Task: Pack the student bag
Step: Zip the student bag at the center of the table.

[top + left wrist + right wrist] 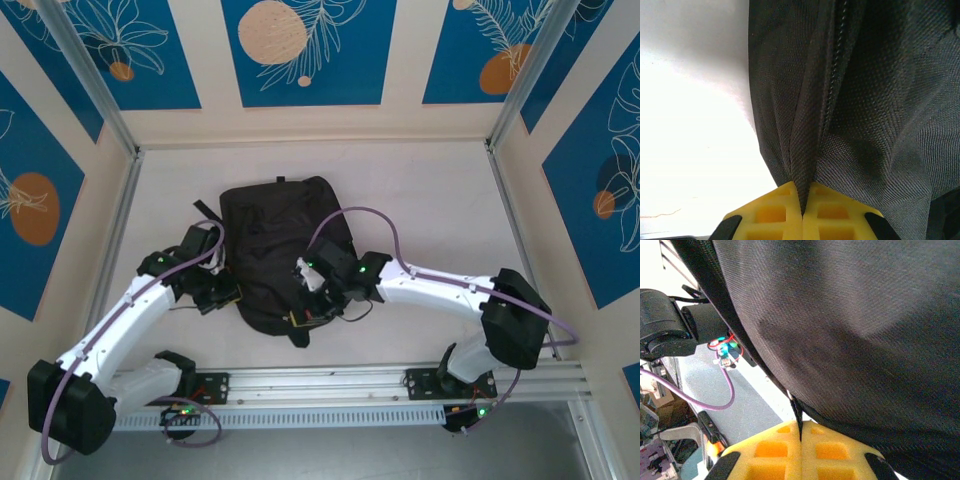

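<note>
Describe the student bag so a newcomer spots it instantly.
On the pale table, look between the left arm and the right arm. The student bag lies flat there. Unlike the white arms, it is soft black cloth with a zipper.

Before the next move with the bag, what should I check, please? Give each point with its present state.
1. Left end effector shut on a fold of the bag: ok.
2. Right end effector shut on bag fabric: ok.
3. Zipper open beside the left grip: not ok, the teeth look closed there.
4. Bag lying on the table: ok.
5. Cable of the right arm clear of the bag: cannot tell, it arcs above it.
</note>
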Robot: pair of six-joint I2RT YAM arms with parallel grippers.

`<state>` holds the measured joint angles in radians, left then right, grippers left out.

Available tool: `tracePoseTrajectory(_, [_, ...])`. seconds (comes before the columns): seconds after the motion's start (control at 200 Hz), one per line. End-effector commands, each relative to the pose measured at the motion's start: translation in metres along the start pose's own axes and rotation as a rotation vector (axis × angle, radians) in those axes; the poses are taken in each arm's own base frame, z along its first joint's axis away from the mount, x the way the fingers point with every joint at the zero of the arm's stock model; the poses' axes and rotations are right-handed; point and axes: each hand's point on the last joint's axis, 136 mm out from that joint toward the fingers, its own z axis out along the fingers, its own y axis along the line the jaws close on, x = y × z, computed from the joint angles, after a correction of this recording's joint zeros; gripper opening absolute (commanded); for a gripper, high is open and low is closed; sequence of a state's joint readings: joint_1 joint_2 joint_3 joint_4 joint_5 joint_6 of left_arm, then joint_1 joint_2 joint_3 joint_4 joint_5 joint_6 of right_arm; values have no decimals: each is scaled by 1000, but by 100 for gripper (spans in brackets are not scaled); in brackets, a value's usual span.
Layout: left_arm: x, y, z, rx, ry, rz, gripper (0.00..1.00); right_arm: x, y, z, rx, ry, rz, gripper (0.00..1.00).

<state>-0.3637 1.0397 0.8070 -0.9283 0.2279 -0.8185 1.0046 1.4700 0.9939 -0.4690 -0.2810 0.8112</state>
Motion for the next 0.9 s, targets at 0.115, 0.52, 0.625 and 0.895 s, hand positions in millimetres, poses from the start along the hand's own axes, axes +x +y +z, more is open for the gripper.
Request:
tracePoseTrajectory(0.115, [-30, 1, -21, -70, -113, 95, 0, 3, -6, -5, -6, -15, 6, 0])
tracePoseTrajectory(0.52, [-79, -5, -42, -163, -236, 148, 29, -43, 18, 11, -60, -121, 8, 0])
tracePoseTrajectory(0.625, [-58, -3, -35, -94, -185, 67, 39, -47, 23, 19, -70, -109, 11, 0])
tracePoseTrajectory(0.895, [14, 21, -8, 45, -25, -193, 54, -43, 17, 29, -75, -82, 28, 0])
